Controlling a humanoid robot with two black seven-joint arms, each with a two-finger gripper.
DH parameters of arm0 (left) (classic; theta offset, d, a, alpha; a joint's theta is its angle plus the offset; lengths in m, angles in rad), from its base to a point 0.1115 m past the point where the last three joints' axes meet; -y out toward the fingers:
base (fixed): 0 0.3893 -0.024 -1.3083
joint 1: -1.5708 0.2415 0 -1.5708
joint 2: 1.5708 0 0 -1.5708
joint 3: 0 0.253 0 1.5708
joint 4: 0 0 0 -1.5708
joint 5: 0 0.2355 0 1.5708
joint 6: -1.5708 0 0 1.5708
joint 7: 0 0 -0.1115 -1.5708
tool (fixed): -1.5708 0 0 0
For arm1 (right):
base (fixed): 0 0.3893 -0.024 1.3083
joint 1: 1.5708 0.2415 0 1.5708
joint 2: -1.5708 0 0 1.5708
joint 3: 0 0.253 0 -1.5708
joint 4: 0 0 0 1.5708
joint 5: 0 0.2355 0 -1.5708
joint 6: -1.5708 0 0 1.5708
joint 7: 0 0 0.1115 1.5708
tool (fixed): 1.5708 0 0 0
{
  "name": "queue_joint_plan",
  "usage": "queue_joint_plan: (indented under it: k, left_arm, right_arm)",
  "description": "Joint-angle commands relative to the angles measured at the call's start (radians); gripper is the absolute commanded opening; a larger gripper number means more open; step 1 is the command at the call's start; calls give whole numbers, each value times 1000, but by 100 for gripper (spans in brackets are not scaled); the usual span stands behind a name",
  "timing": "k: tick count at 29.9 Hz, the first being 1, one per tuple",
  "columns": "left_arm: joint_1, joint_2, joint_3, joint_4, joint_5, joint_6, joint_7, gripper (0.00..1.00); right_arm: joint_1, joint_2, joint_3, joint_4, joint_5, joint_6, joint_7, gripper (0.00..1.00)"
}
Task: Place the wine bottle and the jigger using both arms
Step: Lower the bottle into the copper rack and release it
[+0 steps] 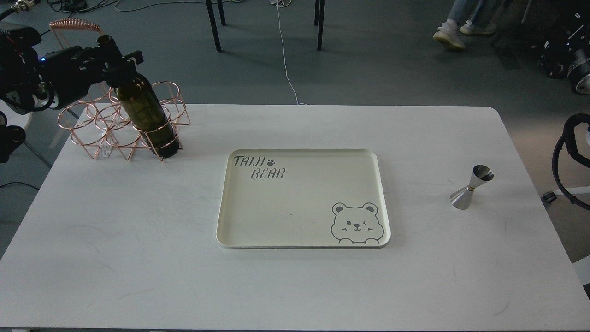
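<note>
Left claw on the wine bottle's neck at the copper rack

The left claw (pixel 120 62) is open around the narrow neck of the wine bottle (pixel 146 115), which stands in the near right ring of the copper wire rack (pixel 110 124), far left of the cream tray (pixel 302 198) and behind it. The bottle leans slightly, its neck tipped to the left. The jigger (pixel 471 187) stands upright on the white table (pixel 138 258), well to the right of the tray and apart from it. The tray lies at the middle of the table, printed with a bear and the words TAIJI BEAR. The right claw is partly in view at the top right corner; a cable loop shows at the right edge.
</note>
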Motion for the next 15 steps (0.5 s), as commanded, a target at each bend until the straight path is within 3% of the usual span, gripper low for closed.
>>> queue_joint_plan:
  k: [1, 9, 15]
  left_arm:
    - [-15, 3, -8, 1, -148, 3, 5, 92]
    - [-66, 24, -11, 51, -637, 63, 8, 98]
    - [-55, 56, -8, 64, -1082, 44, -3, 98]
  right_arm:
    - [0, 0, 0, 1, 0, 0, 0, 97]
    - [0, -6, 0, 1, 0, 0, 0, 97]
    - [-7, -18, 12, -1, 3, -9, 0, 99]
